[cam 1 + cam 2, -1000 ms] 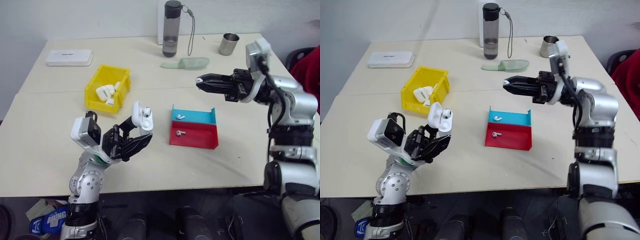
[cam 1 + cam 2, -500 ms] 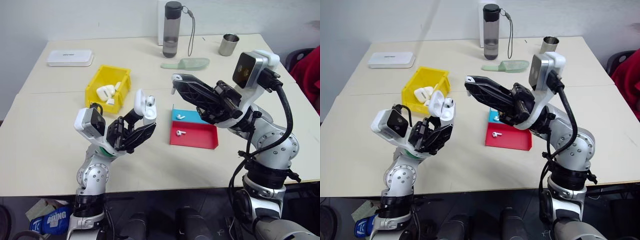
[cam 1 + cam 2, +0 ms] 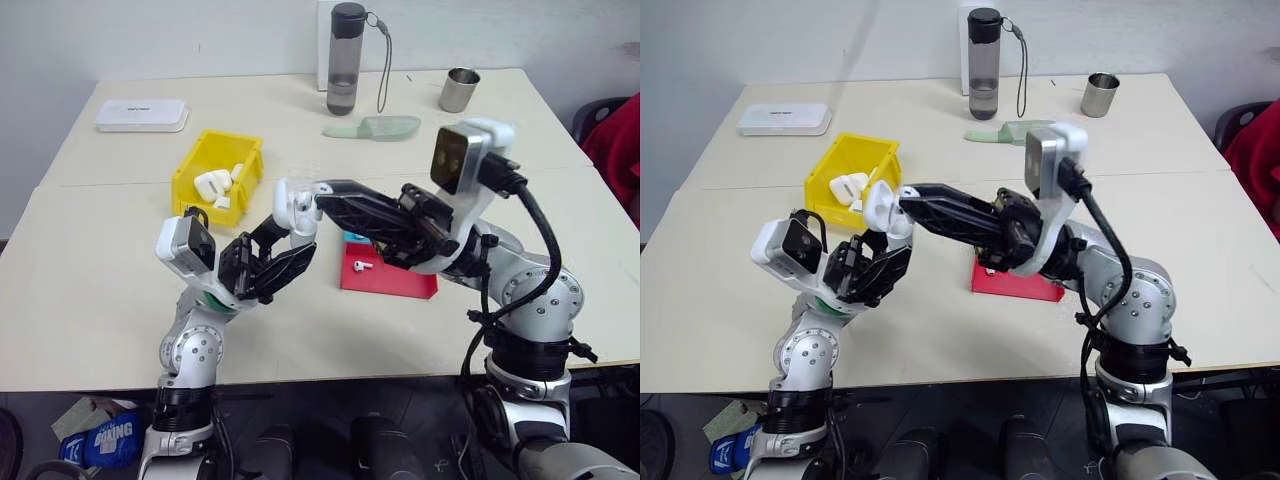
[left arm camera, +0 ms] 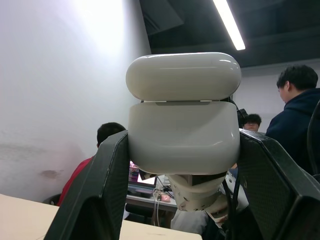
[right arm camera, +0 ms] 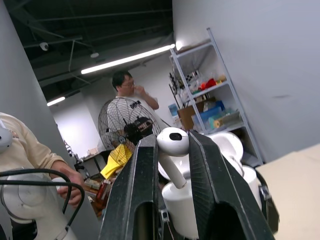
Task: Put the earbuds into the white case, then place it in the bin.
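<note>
The yellow bin (image 3: 216, 176) is the landmark. Its open top has free room above it, but white cases already lie inside, so part of the floor is taken. Between the bin and the red tray (image 3: 388, 277) the way is blocked in the air: the left gripper (image 3: 285, 240) holds up the white case (image 3: 296, 206), and the right gripper (image 3: 322, 192) reaches across to it with an earbud (image 5: 172, 148). The table in front of the bin is bare. Behind the bin, the bottle (image 3: 345, 58) and the white box (image 3: 141, 115) stand well apart.
</note>
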Robot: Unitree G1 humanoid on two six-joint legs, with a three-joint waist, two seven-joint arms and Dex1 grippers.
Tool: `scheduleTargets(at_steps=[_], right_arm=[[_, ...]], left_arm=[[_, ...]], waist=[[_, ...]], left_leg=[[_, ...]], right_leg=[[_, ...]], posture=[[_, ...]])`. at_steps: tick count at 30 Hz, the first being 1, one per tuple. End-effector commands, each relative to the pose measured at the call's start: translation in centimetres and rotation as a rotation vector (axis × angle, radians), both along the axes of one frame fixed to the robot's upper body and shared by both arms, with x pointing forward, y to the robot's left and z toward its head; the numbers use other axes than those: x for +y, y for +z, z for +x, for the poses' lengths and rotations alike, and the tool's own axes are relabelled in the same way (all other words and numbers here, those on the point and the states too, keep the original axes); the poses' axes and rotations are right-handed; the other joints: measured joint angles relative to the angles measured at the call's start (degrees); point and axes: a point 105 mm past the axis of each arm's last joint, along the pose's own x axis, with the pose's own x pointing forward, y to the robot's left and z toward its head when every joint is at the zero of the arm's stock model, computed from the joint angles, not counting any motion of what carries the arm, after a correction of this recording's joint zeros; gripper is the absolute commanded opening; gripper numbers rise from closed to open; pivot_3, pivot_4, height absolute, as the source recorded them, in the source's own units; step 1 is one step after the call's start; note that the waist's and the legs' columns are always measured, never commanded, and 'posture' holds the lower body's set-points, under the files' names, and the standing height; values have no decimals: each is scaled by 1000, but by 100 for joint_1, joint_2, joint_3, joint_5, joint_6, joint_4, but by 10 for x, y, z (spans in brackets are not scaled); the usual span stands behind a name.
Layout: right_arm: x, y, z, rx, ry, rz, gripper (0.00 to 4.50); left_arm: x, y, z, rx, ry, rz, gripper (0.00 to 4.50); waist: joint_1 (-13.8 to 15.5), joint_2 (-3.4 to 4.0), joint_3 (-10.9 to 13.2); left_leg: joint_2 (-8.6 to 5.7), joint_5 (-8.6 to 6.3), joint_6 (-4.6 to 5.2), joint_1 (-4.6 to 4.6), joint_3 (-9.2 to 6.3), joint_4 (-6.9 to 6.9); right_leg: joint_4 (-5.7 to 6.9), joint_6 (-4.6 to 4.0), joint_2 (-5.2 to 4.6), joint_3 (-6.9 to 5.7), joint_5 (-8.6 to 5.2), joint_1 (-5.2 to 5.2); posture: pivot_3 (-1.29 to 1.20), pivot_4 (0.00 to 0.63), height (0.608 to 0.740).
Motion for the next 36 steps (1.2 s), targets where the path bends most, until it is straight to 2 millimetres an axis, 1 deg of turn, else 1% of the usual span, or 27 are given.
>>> scheduleTargets(at_steps=[1, 9, 18, 26, 31, 36], right_arm=[[2, 5, -9, -57, 6, 3, 439], [6, 0, -10, -48, 20, -18, 439], [9, -12, -8, -17, 18, -81, 439], [11, -13, -10, 45, 51, -99, 439], [13, -16, -8, 45, 32, -108, 439], [14, -14, -6, 39, 13, -98, 439]], left_arm=[[-2, 6, -4, -44, 1, -1, 2758], [-4, 6, -3, -49, 9, -4, 2758], [-4, 6, -3, -57, 29, -9, 2758], [-4, 6, -1, -68, 44, -15, 2758], [-5, 6, -2, -76, 43, -22, 2758], [-6, 7, -1, -84, 45, -27, 2758]], waist=[[-1, 0, 0], [4, 0, 0], [3, 0, 0], [5, 0, 0], [7, 0, 0], [8, 0, 0]], left_leg=[[0, 0, 0, 0, 0, 0], [0, 0, 0, 0, 0, 0], [0, 0, 0, 0, 0, -1], [1, 0, 0, -1, 0, -1], [1, 0, 0, -1, 0, -1], [1, 0, 0, -1, 0, -1]], right_leg=[[0, 0, 0, 0, 0, 0], [-2, 0, 0, 0, 0, 0], [-3, 0, 0, 0, 0, 0], [-4, 0, 0, 0, 0, 1], [-5, 0, 0, 0, 0, 1], [-5, 0, 0, 0, 0, 1]], posture=[[0, 150, 740], [0, 150, 740], [0, 150, 740], [0, 150, 740], [0, 150, 740], [0, 150, 740]])
